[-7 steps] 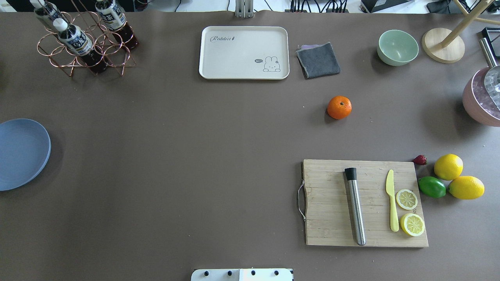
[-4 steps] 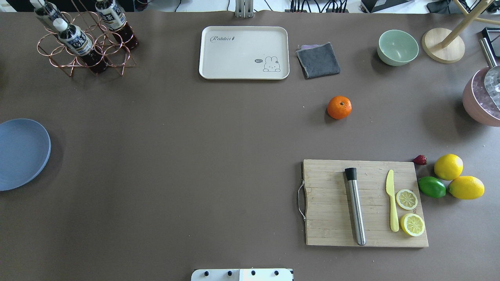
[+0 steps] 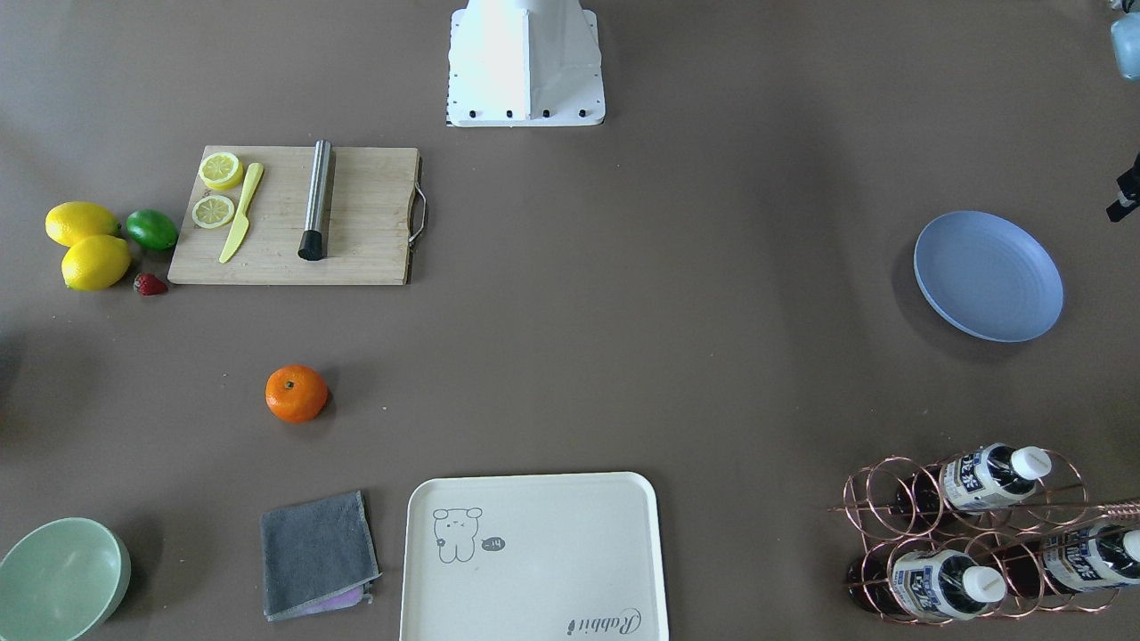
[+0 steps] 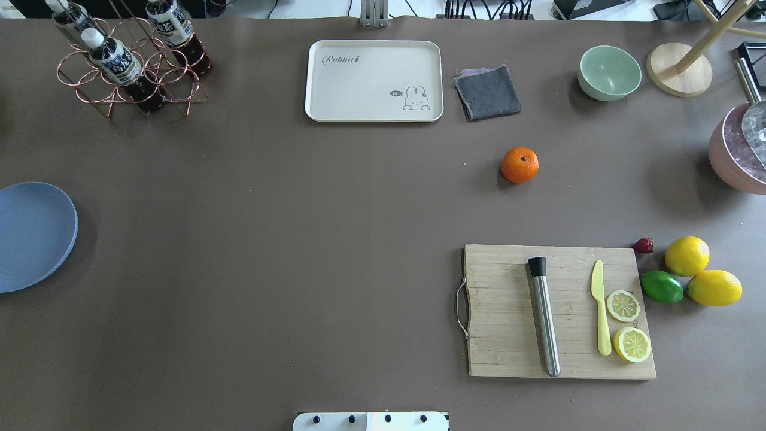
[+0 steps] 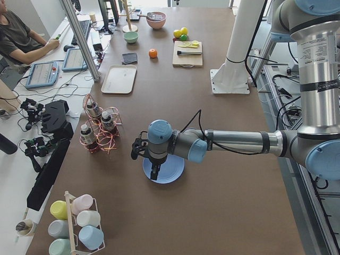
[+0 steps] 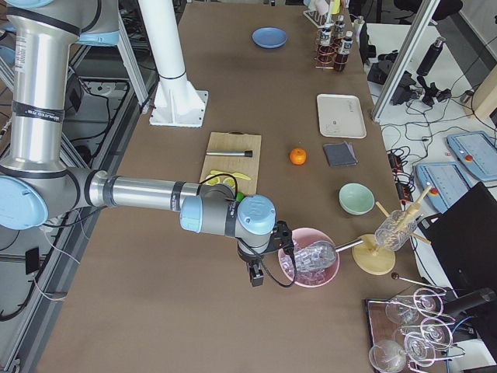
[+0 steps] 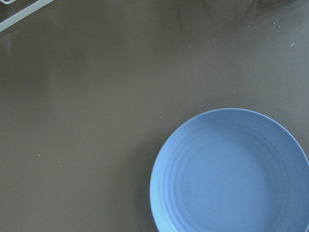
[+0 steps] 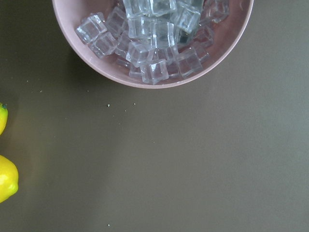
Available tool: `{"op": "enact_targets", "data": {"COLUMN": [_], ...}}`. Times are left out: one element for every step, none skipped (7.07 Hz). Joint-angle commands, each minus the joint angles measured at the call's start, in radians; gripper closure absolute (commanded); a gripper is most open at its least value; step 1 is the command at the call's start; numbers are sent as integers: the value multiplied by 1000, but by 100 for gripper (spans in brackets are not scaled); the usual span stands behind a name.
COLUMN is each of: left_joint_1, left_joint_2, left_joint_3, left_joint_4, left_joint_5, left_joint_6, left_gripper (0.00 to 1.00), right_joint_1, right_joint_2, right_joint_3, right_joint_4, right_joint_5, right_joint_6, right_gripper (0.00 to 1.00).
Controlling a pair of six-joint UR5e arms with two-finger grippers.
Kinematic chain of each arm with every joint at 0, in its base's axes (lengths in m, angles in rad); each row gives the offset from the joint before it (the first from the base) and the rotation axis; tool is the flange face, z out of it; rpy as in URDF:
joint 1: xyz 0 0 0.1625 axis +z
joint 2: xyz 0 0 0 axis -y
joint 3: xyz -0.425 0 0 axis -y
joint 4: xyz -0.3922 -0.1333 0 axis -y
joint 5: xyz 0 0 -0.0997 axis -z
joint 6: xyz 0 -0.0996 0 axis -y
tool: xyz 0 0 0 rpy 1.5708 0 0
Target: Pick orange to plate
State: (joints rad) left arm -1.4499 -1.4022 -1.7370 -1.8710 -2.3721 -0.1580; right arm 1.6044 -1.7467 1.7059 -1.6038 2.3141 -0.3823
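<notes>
None of the task is judged done: the orange (image 4: 519, 164) is found on the tabletop (image 4: 299, 239), well apart from the bare plate (image 4: 33, 236). Whether the left tool (image 5: 154, 171) or the right tool (image 6: 255, 273) is parted cannot be told. Grasping, carrying and placing are all left.

Matt plate (image 4: 30, 239); wooden cutting board (image 4: 502, 323); metal rod (image 4: 546, 323).
</notes>
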Motion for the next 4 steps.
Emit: {"op": "enact_targets", "data": {"left_joint_1": [0, 0, 0, 11], "left_joint_2": [-6, -9, -9, -11], "left_joint_3": [3, 8, 16, 28], "left_joint_4": [1, 1, 1, 0], "left_joint_5": [-1, -1, -1, 2], "left_joint_6": [0, -1, 2, 0], "left_gripper": [2, 3, 3, 3], "right_joint_1": [-1, -1, -1, -1], "right_joint_2": [-1, -1, -1, -1], "right_joint_3": [1, 3, 1, -6], "right_joint_4": [-1, 1, 1, 1], "right_joint_5": [-2, -1, -1, -2], "right_joint_6": [-1, -10, -10, -10], "right_gripper": [0, 0, 0, 0]}}
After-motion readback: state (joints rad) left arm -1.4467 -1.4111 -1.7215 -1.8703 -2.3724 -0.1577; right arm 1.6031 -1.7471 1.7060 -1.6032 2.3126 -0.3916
